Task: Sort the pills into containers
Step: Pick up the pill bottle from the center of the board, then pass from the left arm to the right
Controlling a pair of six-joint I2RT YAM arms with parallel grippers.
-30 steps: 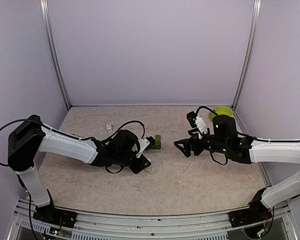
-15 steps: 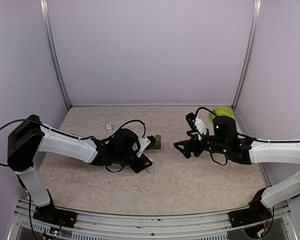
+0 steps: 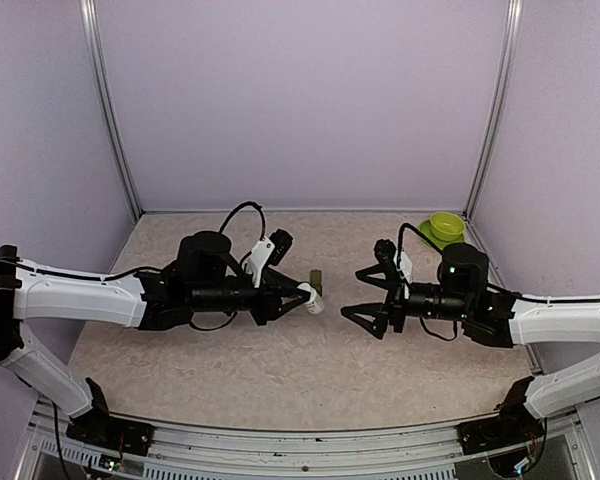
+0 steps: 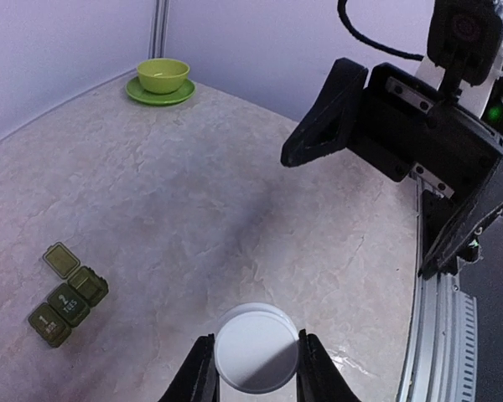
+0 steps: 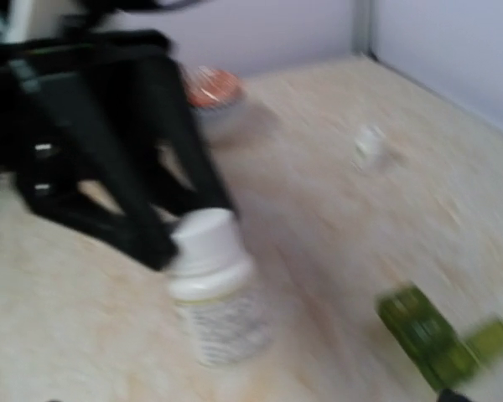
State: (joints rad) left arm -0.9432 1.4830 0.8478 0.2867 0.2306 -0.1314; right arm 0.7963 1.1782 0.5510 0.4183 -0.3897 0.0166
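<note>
The containers (image 4: pixel 67 297) are a small dark green plastic strip of 3 joined square compartments with rounded corners; 2 lids lie closed and carry pale printed marks too small to read; the lid at the 3rd end appears swung open, a flat, lighter green square beside its compartment. The strip lies flat on the table (image 3: pixel 280 370) near the middle, just beyond the tip of the left gripper (image 3: pixel 298 297) and off to the side of the right gripper (image 3: pixel 352 293).

The left gripper pinches a white bottle (image 4: pixel 256 347) between its 2 black fingers (image 4: pixel 203 373); the smooth round cap faces the wrist camera. The right wrist view, blurred, shows a ribbed-looking white cap over a paler body with a printed label. The right gripper has its 2 angular black jaws spread wide, holding nothing, facing the bottle across a gap.

The table is matte beige with a veined, marble-like pattern; the walls are plain pale lilac. A glossy lime-green bowl (image 4: pixel 163 75) sits on a matching saucer in the far right corner, well apart from the strip.
</note>
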